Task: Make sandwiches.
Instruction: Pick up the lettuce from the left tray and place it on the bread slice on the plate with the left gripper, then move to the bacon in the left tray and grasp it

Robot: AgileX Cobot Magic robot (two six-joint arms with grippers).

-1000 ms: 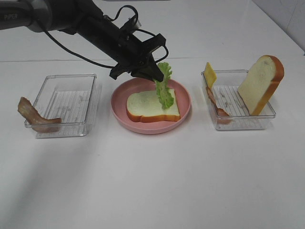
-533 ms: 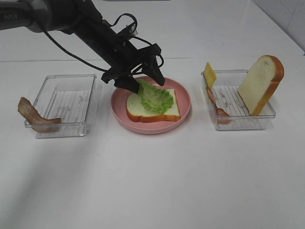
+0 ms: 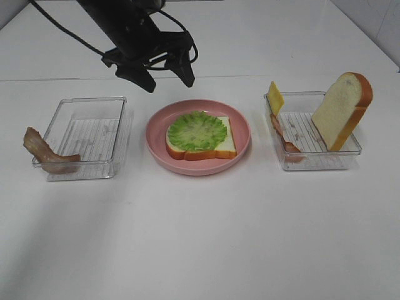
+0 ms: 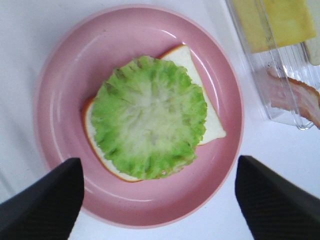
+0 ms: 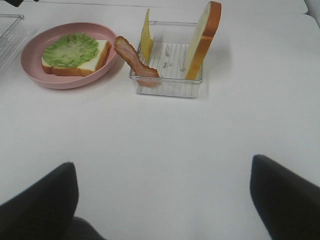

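Now the lettuce leaf [image 3: 197, 130] lies flat and spread out on a bread slice [image 3: 227, 147], covering most of it, and the two sit together in the middle of the pink plate [image 3: 242, 128] at the centre of the table [image 3: 206, 237]. Above the plate's far left edge hovers the left gripper [image 3: 169, 84], its jaws spread wide with nothing between them. Right of the plate stands a clear tray [image 3: 325, 164]: a second bread slice [image 3: 342, 109] leans upright at its right side, a cheese slice [image 3: 275, 98] stands at its far left corner, and a bacon strip [image 3: 284, 142] hangs over its left wall. Left of the plate, another clear tray [image 3: 81, 100] has a bacon strip [image 3: 44, 153] draped over its near left corner. Nearer in, the right gripper [image 5: 160, 170] hangs over bare table, jaws wide and empty.
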